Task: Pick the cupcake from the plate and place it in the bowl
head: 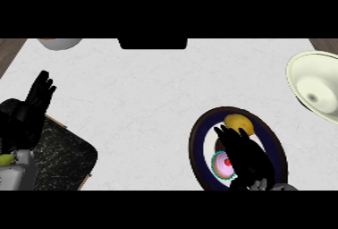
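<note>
A: What is lying around the dark-rimmed plate?

B: A cream bowl is sitting up and right of it; a dark board far left, under the resting open left hand.

A: And on it?

B: The right hand, fingers straight, is hovering, partly covering the pink cupcake; a yellow lemon is lying beyond its fingertips.

Right hand open over plate, beside cupcake. Bowl far right. Left hand resting open.
</note>
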